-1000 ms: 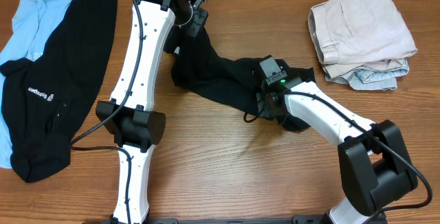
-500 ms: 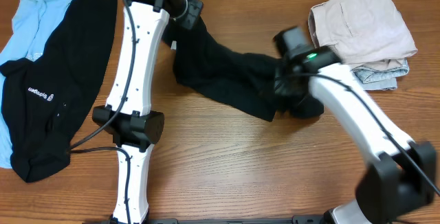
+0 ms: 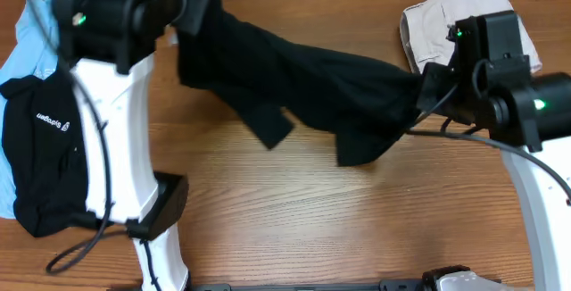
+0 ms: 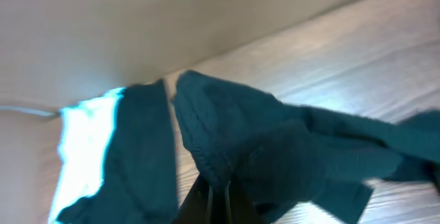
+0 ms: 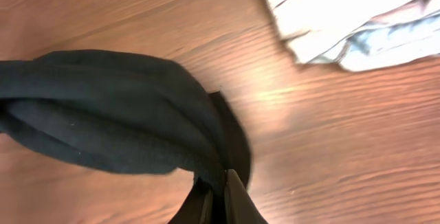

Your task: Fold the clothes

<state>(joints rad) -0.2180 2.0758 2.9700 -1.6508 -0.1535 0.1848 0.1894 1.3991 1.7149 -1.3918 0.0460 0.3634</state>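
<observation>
The black T-shirt point(image 3: 303, 81) hangs in the air above the table, stretched between my two grippers. My left gripper point(image 3: 190, 10) is shut on its upper left end, and in the left wrist view the fabric point(image 4: 275, 148) bunches over the shut left gripper point(image 4: 218, 198). My right gripper point(image 3: 423, 87) is shut on the right end; the right wrist view shows cloth point(image 5: 117, 114) pinched between the right gripper point(image 5: 220, 195) fingers. A loose flap point(image 3: 268, 126) dangles from the middle. At the left lie a white-lettered black garment point(image 3: 45, 148) and a light-blue one point(image 3: 27, 37).
A folded stack of beige and pale garments point(image 3: 446, 19) sits at the back right, also seen in the right wrist view as the folded stack point(image 5: 344, 11). The wooden table point(image 3: 312, 220) spreads below the shirt. The raised left arm point(image 3: 116, 103) covers part of the left pile.
Both arms have risen and moved apart, lifting the black T-shirt off the table and pulling it taut. The right gripper closed on the shirt and swung right.
</observation>
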